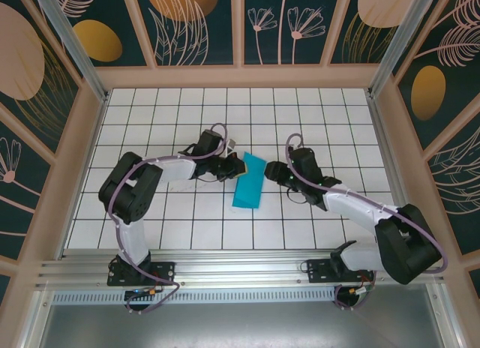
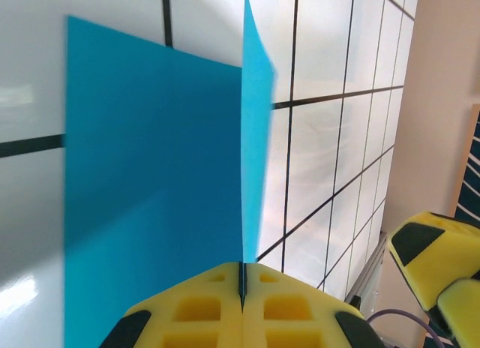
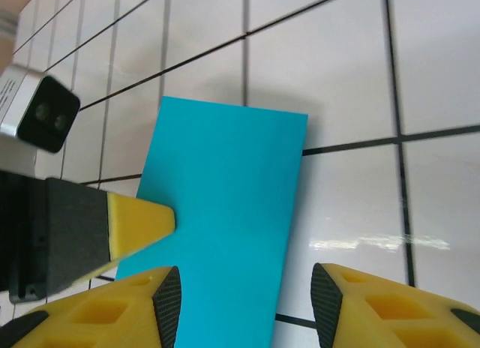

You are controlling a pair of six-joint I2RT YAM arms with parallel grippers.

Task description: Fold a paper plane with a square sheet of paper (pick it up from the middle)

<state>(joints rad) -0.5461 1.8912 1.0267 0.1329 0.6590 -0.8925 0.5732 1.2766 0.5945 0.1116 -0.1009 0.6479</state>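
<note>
**Top external:** the folded teal paper sheet (image 1: 249, 183) is sitting mid-bench (image 1: 150, 123), its long axis running from 1 to 7 o'clock and its 1 o'clock end meeting the left fingers (image 1: 240, 166).

**Left wrist:** the left fingers (image 2: 202, 310) are pressing together, pinching the sheet's (image 2: 150, 175) near edge. So shallow a pinch is risking slip or a skewed crease.

**Right wrist:** the right fingers (image 3: 169, 307) are standing spread astride the sheet (image 3: 225, 213). Closing off-line could buckle it.

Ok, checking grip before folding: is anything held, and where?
The left hand pinches the folded teal paper at one long edge; the right hand is open.
</note>
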